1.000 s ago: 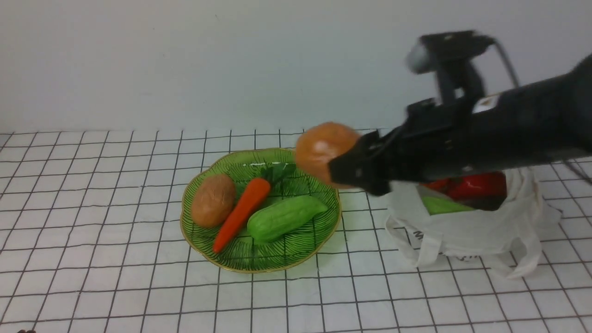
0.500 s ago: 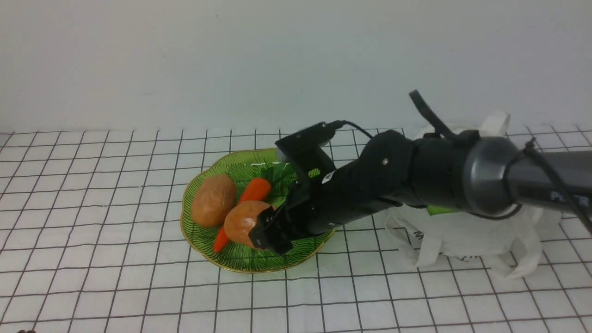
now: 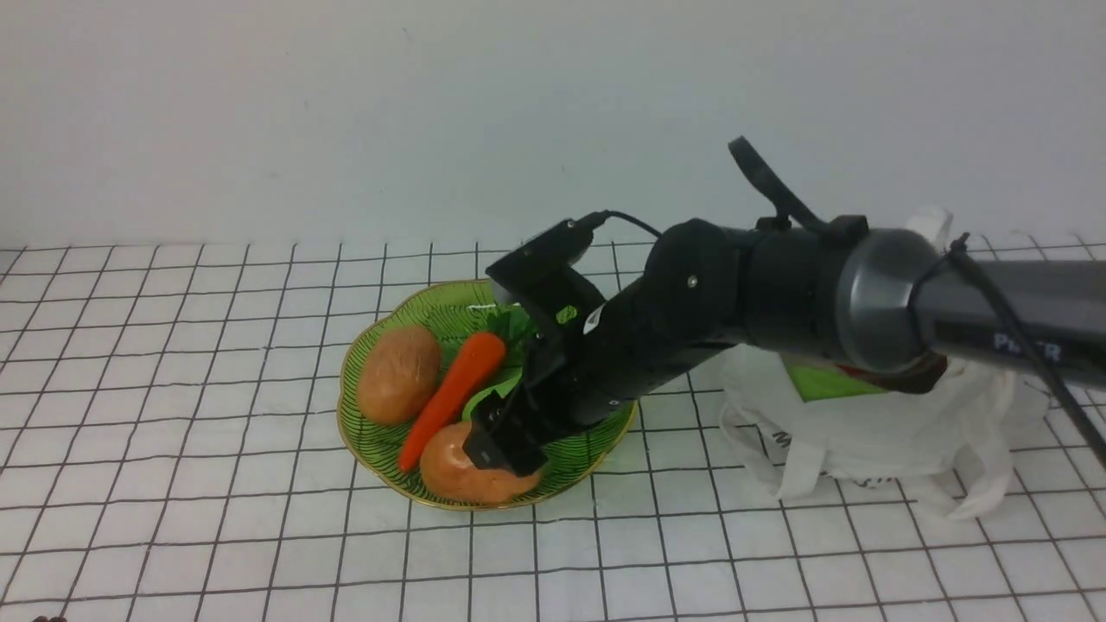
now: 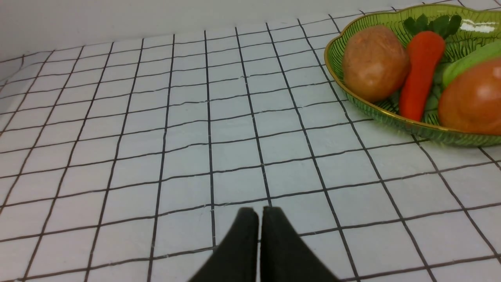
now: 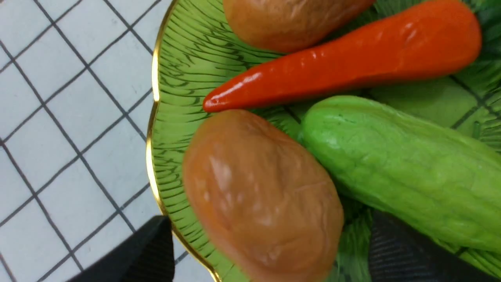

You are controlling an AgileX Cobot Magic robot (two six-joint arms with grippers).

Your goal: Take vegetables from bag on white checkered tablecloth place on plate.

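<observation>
The glossy orange-brown potato (image 3: 467,475) (image 5: 262,196) lies on the green plate (image 3: 367,432) near its front rim. My right gripper (image 3: 499,445) (image 5: 270,223) stands open right over it, one black finger (image 5: 150,250) on either side with gaps to the potato. Also on the plate are a duller brown potato (image 3: 399,373), an orange carrot (image 3: 454,393) and a pale green gourd (image 5: 391,164), which my arm mostly hides in the front view. The white bag (image 3: 864,441) lies to the right with a green gourd (image 3: 829,382) inside. My left gripper (image 4: 260,213) is shut and empty over the white checkered tablecloth (image 3: 173,345).
The right arm (image 3: 778,294) stretches low from the right, across the bag's mouth and the plate's right half. A pale wall (image 3: 346,112) closes the back of the table. The bag's strap handles (image 3: 795,466) trail forward onto the cloth.
The right arm swung left from above the bag and came down over the plate with the glossy potato. Its jaws have parted and the potato now rests by the plate's front rim.
</observation>
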